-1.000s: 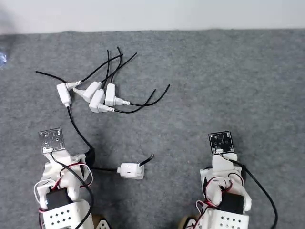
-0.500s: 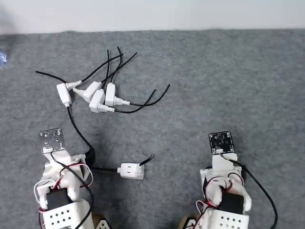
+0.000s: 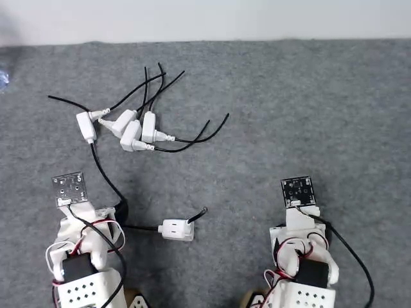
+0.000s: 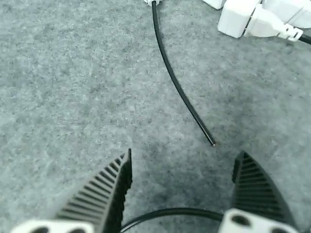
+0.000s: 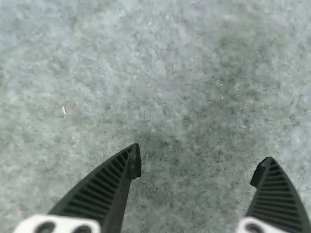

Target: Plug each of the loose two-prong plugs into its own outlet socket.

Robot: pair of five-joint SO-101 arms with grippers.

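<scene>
A cluster of white plugs and sockets [image 3: 131, 131] with short black cords lies at the far left of the grey mat. One more white plug-and-socket piece [image 3: 176, 229] lies alone near the left arm [image 3: 80, 256], its cord running under the left gripper. My left gripper [image 4: 184, 165] is open above bare mat, with a loose black cord end [image 4: 213, 143] just beyond its fingertips and white plugs [image 4: 252, 19] farther off. My right gripper [image 5: 199, 165] is open over bare mat, holding nothing. The right arm [image 3: 302, 256] stands at the near right.
Grey carpet-like mat [image 3: 289, 109] covers the table up to a pale wall at the back. The right half and centre hold no objects. A black cable [image 3: 350, 256] trails from the right arm toward the near edge.
</scene>
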